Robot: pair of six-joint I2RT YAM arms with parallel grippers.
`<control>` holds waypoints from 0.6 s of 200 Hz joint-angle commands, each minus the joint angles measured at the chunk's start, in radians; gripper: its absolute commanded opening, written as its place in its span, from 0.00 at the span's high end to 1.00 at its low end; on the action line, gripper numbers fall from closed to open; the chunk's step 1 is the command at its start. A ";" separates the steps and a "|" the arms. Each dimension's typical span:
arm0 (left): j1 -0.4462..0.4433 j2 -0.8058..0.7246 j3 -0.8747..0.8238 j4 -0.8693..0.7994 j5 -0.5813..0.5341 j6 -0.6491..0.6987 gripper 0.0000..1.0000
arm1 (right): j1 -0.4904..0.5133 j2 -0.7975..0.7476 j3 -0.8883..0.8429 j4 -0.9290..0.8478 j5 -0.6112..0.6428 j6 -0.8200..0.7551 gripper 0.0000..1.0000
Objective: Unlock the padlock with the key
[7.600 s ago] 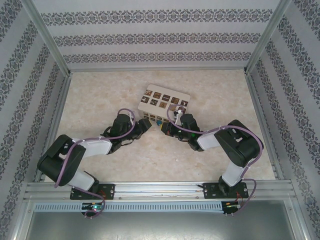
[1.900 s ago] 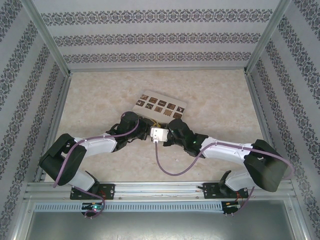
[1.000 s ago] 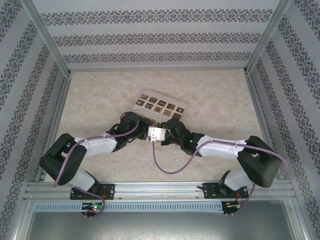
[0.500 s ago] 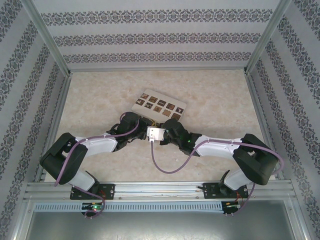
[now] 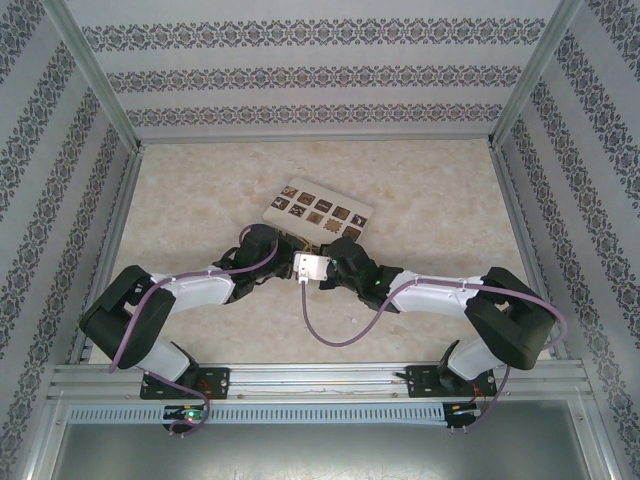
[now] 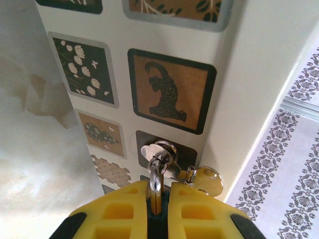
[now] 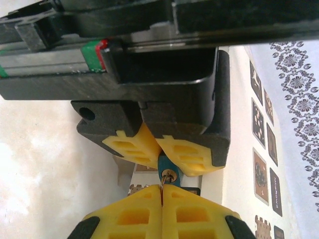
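We list the padlock (image 7: 162, 164), blue body mostly covered by the left gripper (image 7: 158, 151); the key (image 7: 161, 188), a sliver inside the right gripper (image 7: 162, 199), shape untellable.

Small blue padlock (image 7: 163, 165) — thin key (image 7: 161, 193) at its keyhole (image 7: 168, 175)

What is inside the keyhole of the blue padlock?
The thin key reaches the brass keyhole of the padlock and seems to enter it. How deep it goes is hidden inside the body, and the rest of the key is covered by the fingers of the right tool.
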 commanded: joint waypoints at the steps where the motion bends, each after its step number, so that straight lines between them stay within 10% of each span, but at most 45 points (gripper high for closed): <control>1: -0.030 -0.023 0.023 0.096 0.075 -0.016 1.00 | 0.006 0.011 0.011 0.053 0.012 0.070 1.00; 120: -0.041 0.009 -0.008 0.141 0.066 -0.046 1.00 | 0.007 0.057 -0.018 0.249 0.008 0.654 1.00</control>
